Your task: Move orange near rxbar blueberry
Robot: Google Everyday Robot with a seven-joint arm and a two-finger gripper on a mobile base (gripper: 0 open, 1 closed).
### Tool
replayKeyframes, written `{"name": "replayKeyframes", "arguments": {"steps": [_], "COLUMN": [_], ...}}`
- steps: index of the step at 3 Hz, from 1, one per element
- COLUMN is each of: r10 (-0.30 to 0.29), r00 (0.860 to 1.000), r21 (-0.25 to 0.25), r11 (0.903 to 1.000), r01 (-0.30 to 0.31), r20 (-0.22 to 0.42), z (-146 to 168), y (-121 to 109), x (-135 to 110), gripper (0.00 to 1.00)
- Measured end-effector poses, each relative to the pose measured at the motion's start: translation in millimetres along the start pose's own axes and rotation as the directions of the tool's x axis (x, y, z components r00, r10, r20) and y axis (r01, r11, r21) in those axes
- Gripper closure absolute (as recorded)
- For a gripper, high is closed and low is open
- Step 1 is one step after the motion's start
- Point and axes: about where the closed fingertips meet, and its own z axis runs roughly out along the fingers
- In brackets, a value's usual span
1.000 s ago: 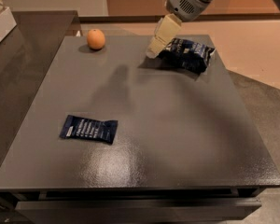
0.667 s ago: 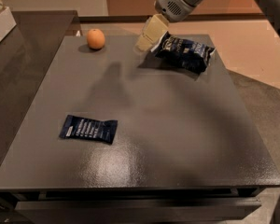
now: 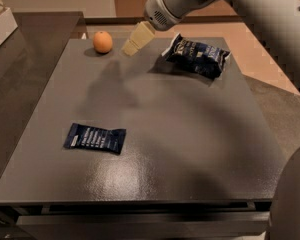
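Observation:
The orange [image 3: 103, 42] sits at the far left corner of the dark grey table [image 3: 190, 149]. The rxbar blueberry [image 3: 95, 138], a flat navy wrapper with white text, lies near the front left. My gripper [image 3: 132, 44] hangs from the grey arm just right of the orange, above the table's far edge, a short gap away from the fruit. It holds nothing.
A puffy dark blue snack bag [image 3: 197, 55] lies at the far right of the table, right of the gripper. A white box edge [image 3: 0, 24] stands on the counter at far left. My arm [image 3: 250, 4] crosses the upper right.
My gripper has moved left along the table's far edge, away from the snack bag and toward the orange. The orange, bar and bag have not moved.

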Motion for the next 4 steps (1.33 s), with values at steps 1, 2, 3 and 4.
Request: {"name": "replayKeyframes", "arguments": {"steps": [1,2,3,4], "r10": [0.020,0.050,0.088,0.105], "r00": [1.000,0.998,0.995,0.993], "r21": [0.005,0.008,0.016,0.017], "r11": [0.9998,0.9987,0.9959,0.9942], "r01": [-0.020,-0.050,-0.089,-0.106], "r20": [0.016,0.028,0.038,0.061], "z": [31.3,64.2,93.9,117.7], "y": [-8.5,-15.3,-18.9,-19.6], "x": [-6.7,-9.6,-10.6,-18.2], "gripper": [0.00,0.00,0.00,0.00]}}
